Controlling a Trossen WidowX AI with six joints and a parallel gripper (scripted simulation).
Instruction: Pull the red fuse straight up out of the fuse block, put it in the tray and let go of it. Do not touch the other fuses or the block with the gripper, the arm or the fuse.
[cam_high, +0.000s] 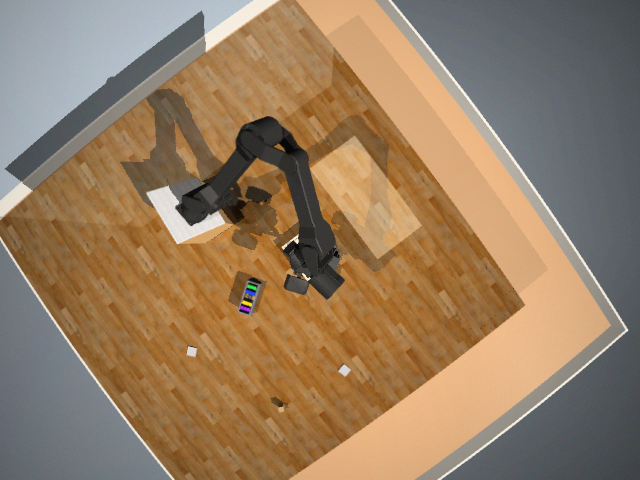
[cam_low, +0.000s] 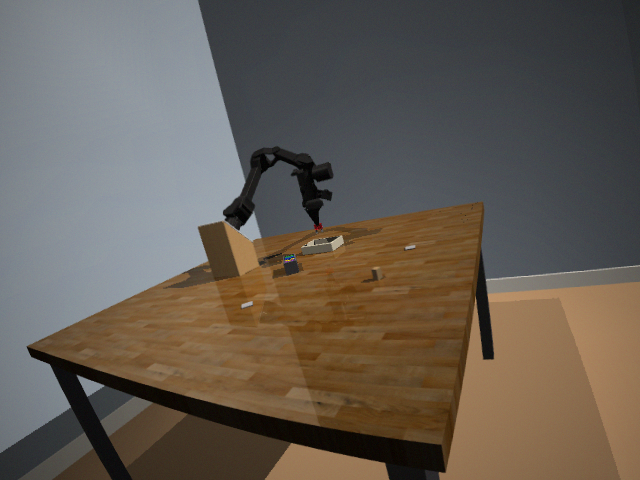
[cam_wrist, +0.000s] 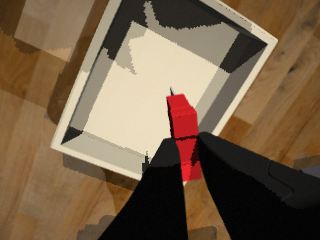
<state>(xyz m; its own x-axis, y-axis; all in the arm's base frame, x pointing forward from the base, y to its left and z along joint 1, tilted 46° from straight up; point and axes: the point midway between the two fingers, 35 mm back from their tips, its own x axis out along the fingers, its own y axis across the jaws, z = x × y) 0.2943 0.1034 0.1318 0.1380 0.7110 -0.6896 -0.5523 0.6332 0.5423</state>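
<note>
Tabletop (cam_low: 320, 330) of wood, walls seemingly grey.

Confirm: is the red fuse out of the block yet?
Out. The pincer holds the red fuse above the tray, well clear of the fuse block.

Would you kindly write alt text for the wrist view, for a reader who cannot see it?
The gripper is shut on the red fuse, holding it above a shallow white tray that sits on a wooden table. The fuse's tip lies over the tray's pale floor, near the middle.
</note>
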